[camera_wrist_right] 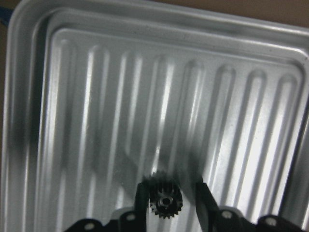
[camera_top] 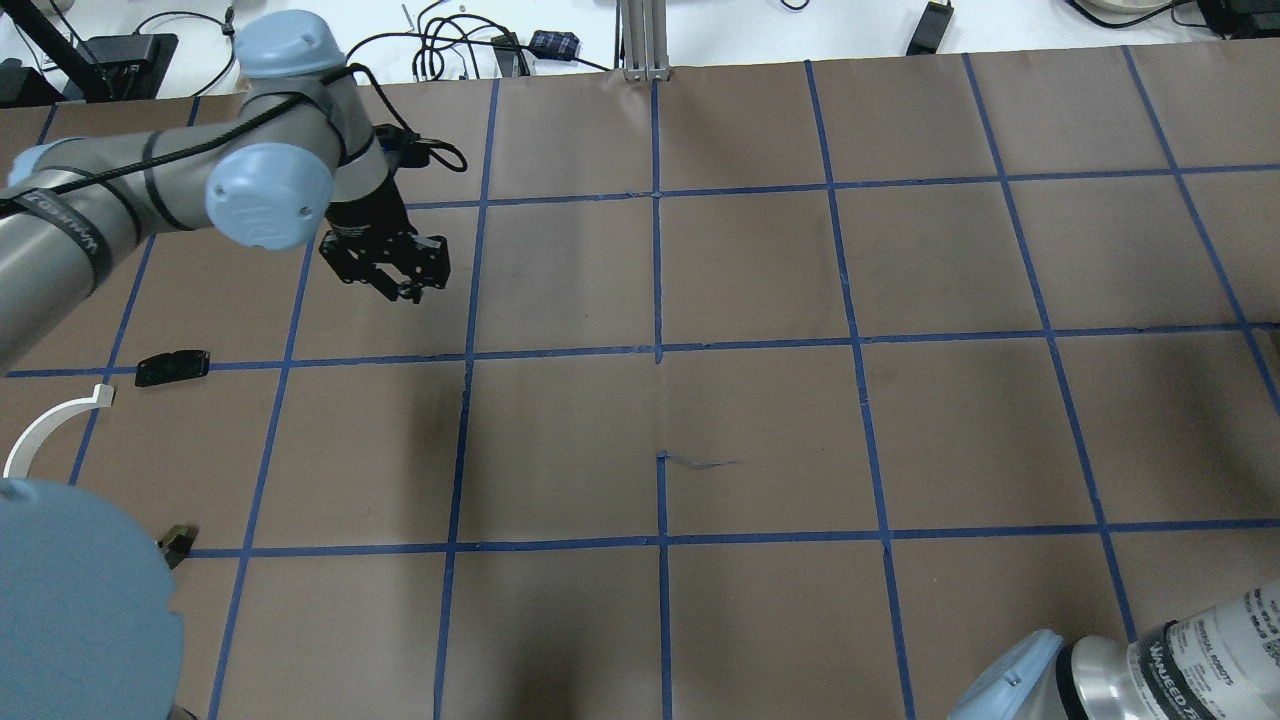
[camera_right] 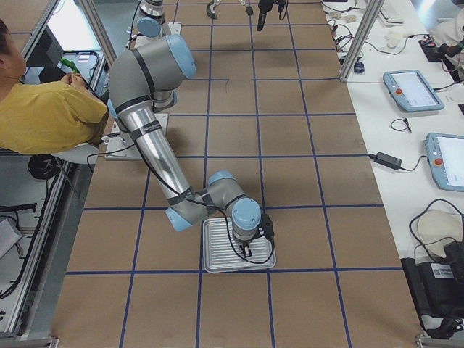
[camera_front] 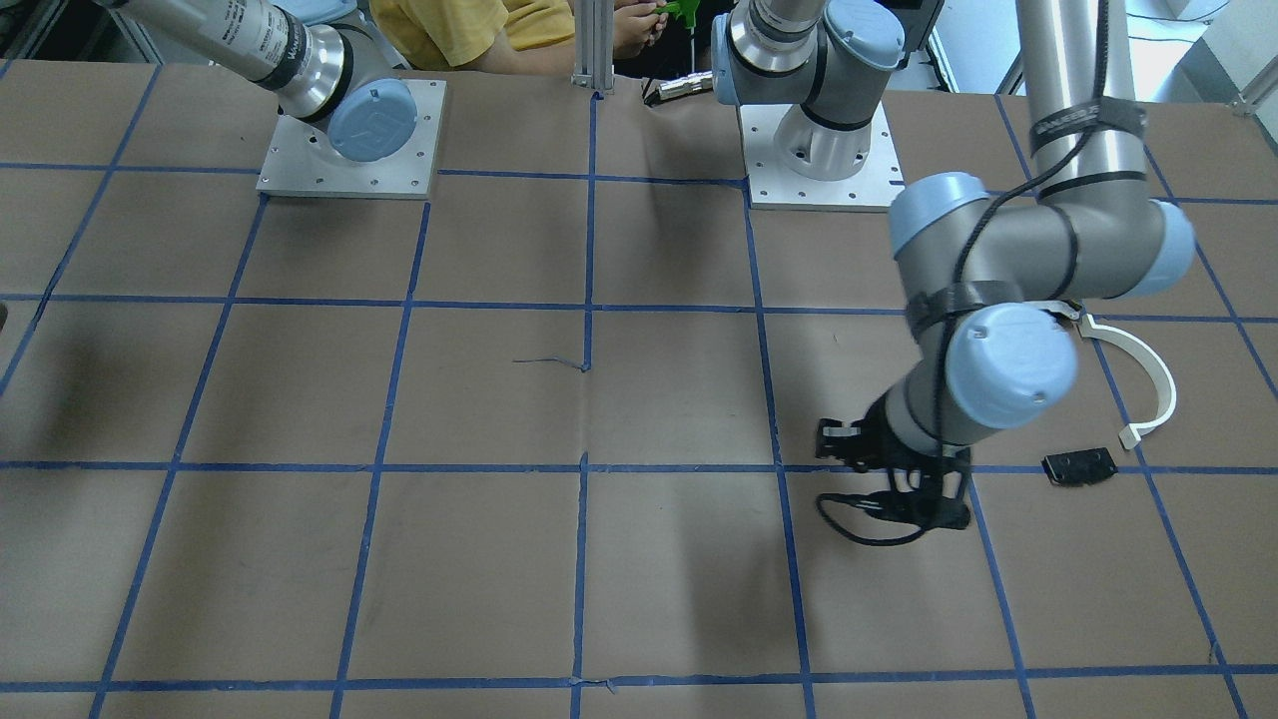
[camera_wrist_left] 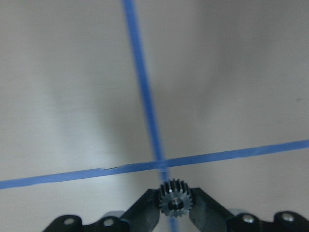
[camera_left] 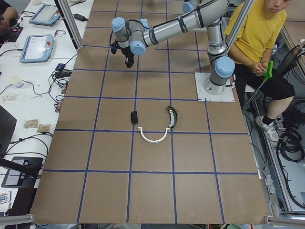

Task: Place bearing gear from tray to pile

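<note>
My left gripper (camera_top: 405, 290) is shut on a small dark bearing gear (camera_wrist_left: 175, 201) and holds it above a blue tape crossing. It hangs away from the pile, which lies on the brown table: a white curved strip (camera_top: 45, 425), a flat black plate (camera_top: 172, 367) and a dark curved piece (camera_left: 172, 116). My right gripper (camera_wrist_right: 169, 198) is low over the ribbed metal tray (camera_wrist_right: 96, 121). Its fingers straddle a second bearing gear (camera_wrist_right: 165, 200), with a gap showing on one side. The tray also shows in the exterior right view (camera_right: 217, 250).
The table is brown paper marked with a blue tape grid (camera_top: 657, 350). The two arm base plates (camera_front: 349, 140) stand at the robot's edge. A seated person in a yellow shirt (camera_left: 255, 28) is behind the robot. Tablets and cables lie on the side bench (camera_right: 413, 90).
</note>
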Robot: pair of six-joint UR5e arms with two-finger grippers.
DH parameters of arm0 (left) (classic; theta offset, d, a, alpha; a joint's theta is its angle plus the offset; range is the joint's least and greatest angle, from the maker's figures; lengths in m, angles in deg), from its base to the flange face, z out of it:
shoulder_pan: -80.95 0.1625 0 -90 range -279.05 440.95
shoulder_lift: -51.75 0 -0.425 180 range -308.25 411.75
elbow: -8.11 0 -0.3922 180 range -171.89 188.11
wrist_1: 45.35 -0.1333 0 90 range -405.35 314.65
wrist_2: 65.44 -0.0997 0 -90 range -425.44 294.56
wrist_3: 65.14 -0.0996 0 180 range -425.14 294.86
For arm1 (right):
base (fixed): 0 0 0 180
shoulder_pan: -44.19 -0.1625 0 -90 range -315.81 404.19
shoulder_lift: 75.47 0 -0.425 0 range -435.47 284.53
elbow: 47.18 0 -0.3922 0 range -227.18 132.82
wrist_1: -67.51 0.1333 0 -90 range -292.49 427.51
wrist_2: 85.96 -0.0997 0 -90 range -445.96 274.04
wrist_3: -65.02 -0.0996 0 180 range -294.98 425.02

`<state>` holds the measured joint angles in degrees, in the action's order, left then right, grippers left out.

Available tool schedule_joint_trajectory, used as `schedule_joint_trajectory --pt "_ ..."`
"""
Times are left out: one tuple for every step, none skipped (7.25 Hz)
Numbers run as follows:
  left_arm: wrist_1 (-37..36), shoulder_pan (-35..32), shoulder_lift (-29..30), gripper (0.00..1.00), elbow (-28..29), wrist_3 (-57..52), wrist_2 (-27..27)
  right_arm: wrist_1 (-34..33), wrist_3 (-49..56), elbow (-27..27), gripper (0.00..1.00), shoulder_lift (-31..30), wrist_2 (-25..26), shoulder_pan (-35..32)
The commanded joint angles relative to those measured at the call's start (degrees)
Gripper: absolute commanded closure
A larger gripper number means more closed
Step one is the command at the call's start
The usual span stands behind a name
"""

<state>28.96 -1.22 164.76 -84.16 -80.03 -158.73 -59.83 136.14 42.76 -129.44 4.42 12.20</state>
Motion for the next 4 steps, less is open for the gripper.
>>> schedule_joint_trajectory --pt "0.7 12.9 -0.9 1.00 -0.4 -10.2 -3.0 0.2 0.1 0.0 0.69 -0.1 0.0 0.1" --pt "0.1 16.6 -1.0 1.00 -0.4 -14.9 -3.1 0.4 0.1 0.0 0.74 -0.2 0.1 0.1" --pt "-0.1 20.0 -1.0 1.00 -0.5 -17.3 -3.2 0.6 -0.1 0.1 0.79 -1.1 0.2 0.0" --pt "0.0 23.9 -1.0 1.00 -0.7 -18.3 -3.4 1.0 -0.6 0.2 0.81 -3.4 0.5 -0.4"
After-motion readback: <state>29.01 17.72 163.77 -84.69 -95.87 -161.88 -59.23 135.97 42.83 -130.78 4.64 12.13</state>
